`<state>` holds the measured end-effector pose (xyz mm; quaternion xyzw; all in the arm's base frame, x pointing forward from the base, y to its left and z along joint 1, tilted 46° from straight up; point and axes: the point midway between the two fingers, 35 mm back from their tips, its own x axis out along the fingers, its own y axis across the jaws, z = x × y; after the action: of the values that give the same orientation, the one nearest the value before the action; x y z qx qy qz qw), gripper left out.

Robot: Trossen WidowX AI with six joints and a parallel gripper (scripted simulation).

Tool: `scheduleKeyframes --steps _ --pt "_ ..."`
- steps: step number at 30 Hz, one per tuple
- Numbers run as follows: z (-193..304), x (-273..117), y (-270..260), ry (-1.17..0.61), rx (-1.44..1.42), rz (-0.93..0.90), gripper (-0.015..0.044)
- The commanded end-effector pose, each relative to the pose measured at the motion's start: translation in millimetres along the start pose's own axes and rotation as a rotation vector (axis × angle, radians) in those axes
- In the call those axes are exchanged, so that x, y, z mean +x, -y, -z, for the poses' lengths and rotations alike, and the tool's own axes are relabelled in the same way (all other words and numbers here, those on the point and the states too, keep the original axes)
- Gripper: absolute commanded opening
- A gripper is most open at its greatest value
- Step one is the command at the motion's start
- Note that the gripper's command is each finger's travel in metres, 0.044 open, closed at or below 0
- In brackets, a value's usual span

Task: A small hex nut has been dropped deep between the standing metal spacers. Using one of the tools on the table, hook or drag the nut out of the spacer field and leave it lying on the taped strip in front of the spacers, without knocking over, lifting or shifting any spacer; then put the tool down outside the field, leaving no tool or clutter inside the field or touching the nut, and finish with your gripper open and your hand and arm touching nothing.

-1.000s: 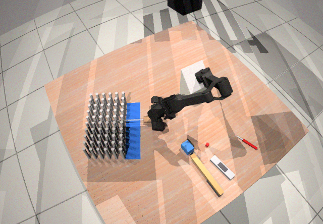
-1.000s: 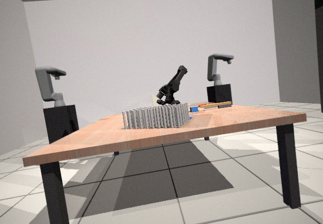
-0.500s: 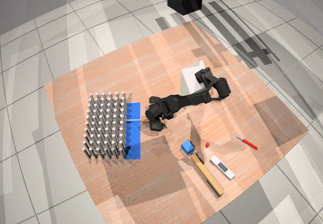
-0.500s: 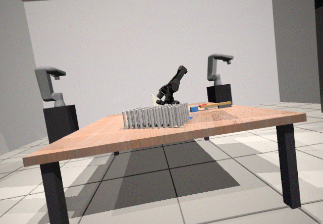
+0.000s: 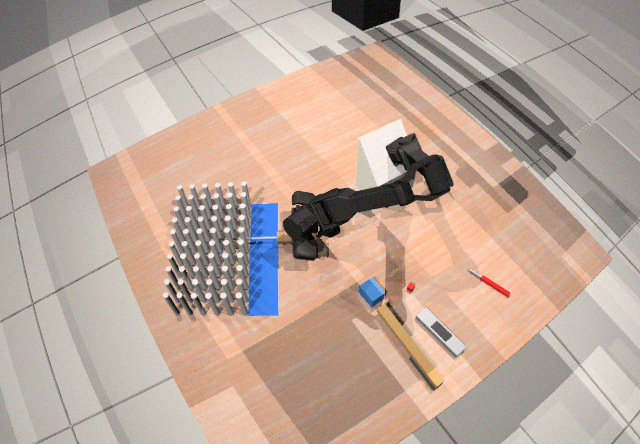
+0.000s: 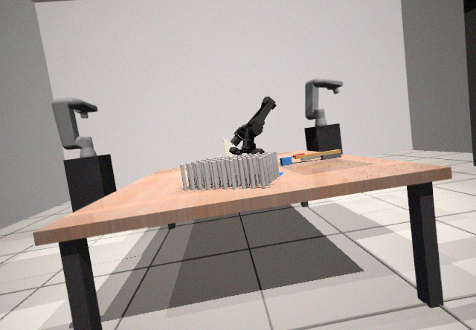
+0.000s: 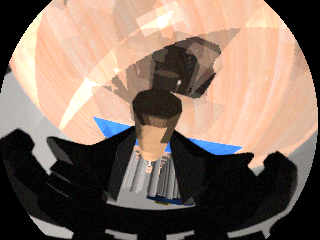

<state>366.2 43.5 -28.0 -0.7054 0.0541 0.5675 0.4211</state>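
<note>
Wrist view: black angular gripper [image 5: 302, 240] [image 7: 154, 130] clamped on tapered wooden handle [image 5: 283, 237] [image 7: 156, 125], thin metallic shaft [image 5: 263, 237] crossing flat blue strip [image 5: 264, 279] [image 7: 220, 147].
</note>
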Motion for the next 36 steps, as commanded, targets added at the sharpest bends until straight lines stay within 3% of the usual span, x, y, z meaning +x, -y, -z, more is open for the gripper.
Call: scheduleKeyframes --steps 1,36 --pt "4 0 1 -0.003 -0.002 0.004 0.0000" --pt "25 9 1 -0.004 -0.003 0.005 0.0000"
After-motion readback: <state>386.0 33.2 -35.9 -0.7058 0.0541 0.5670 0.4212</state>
